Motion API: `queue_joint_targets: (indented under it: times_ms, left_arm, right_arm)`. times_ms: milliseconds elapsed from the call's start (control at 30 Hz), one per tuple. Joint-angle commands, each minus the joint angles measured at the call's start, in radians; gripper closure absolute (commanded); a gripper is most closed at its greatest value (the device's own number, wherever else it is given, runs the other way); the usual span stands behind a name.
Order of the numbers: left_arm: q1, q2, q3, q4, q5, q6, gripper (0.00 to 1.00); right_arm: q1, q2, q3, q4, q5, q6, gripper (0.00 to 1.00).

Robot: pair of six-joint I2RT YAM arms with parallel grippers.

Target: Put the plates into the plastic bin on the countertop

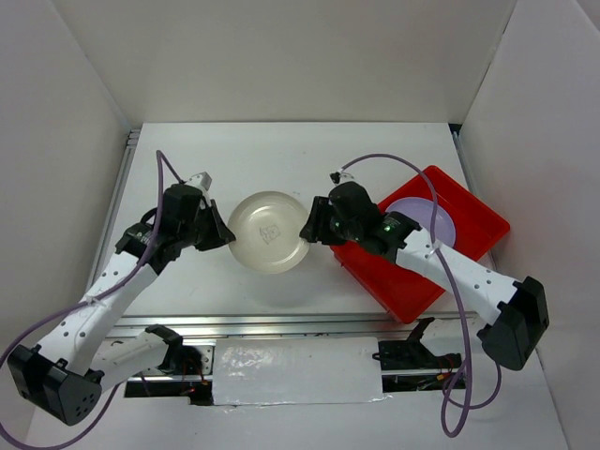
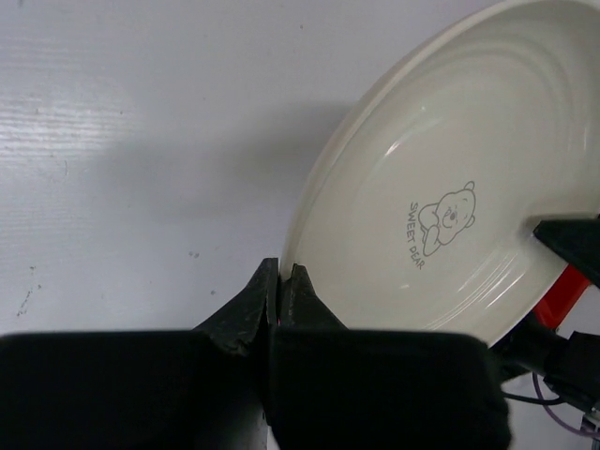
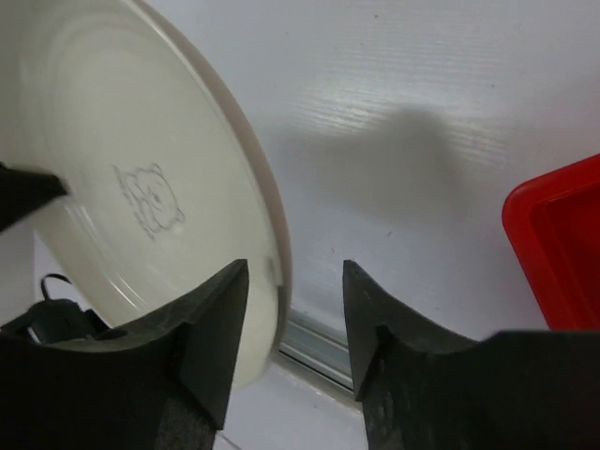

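Observation:
A cream plate (image 1: 267, 232) with a bear mark is held up off the white countertop (image 1: 281, 159), between the two arms. My left gripper (image 1: 228, 234) is shut on its left rim; the left wrist view shows the jaws (image 2: 282, 269) pinching the plate's (image 2: 450, 169) edge. My right gripper (image 1: 307, 228) stands open at the opposite rim. In the right wrist view its jaws (image 3: 295, 267) straddle the plate's (image 3: 122, 169) edge, with a gap on the outer side. A purple plate (image 1: 422, 211) lies in the red plastic bin (image 1: 394, 281), partly under the right arm.
The bin's corner shows in both wrist views (image 2: 572, 286) (image 3: 562, 244), close to the right gripper. White walls enclose the countertop on three sides. A metal rail (image 1: 281, 323) runs along the near edge, also seen below the plate (image 3: 319, 342).

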Motion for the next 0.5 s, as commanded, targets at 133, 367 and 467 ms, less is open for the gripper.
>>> queue_joint_targets:
  times_ms: [133, 367, 467]
  left_arm:
    - [-0.006, -0.026, -0.013, 0.035, 0.079, 0.032, 1.00]
    - [-0.024, -0.084, 0.064, -0.102, -0.063, 0.044, 0.01]
    - [-0.026, -0.147, 0.119, -0.199, -0.195, 0.062, 0.01]
  right_arm:
    - [0.006, 0.022, -0.008, 0.101, 0.011, 0.042, 0.87]
    - [-0.078, -0.034, 0.011, -0.042, 0.109, 0.103, 1.00]
    - [-0.217, -0.163, -0.052, -0.109, 0.115, 0.134, 1.00]
